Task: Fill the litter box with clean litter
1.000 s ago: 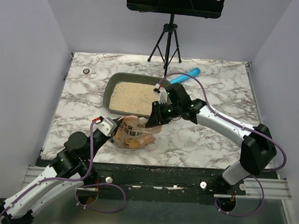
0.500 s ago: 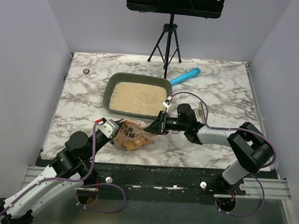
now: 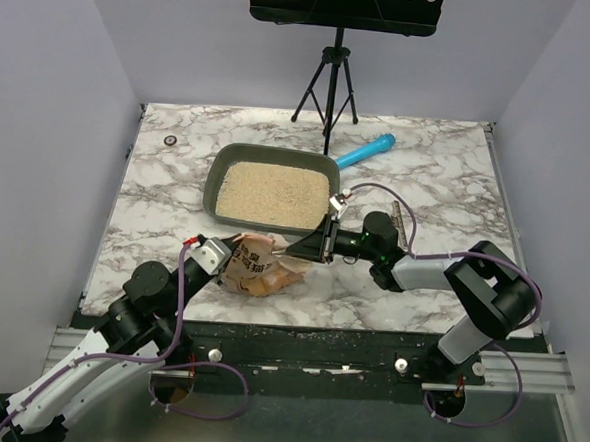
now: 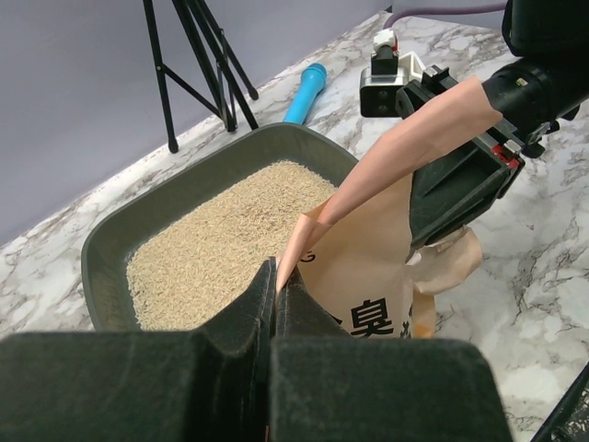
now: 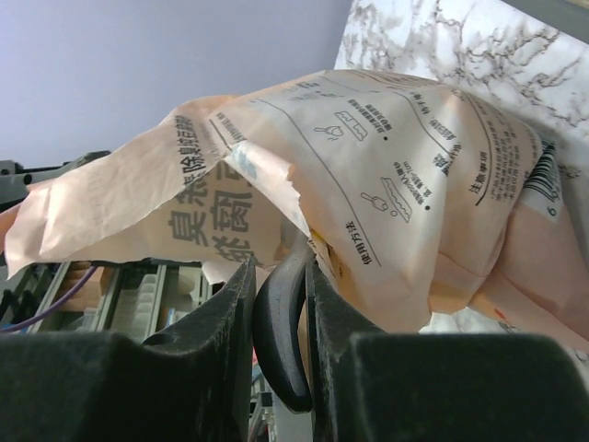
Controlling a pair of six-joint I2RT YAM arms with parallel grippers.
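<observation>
Clamping the bag (image 3: 257, 269) nearside of the litter box (image 3: 213, 181), full of clean litter (image 3: 274, 195), left gripper (image 3: 227, 261) probably should keep holding it while right gripper (image 3: 299, 249), shut on the scoop's handle, scoops litter out next.

- An orange-pink bag (image 3: 255, 267) with printed characters lies crumpled on the marble table (image 3: 448, 180), its top pulled taut.
- A blue handle (image 3: 368, 149) lies near the tripod (image 3: 328, 88).
- A small dark ring (image 3: 170, 139) sits far left.

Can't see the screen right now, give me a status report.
Left gripper shut on bag, right gripper shut on scoop's handle. Litter box holds litter. Bag beside litter box, nothing between.
</observation>
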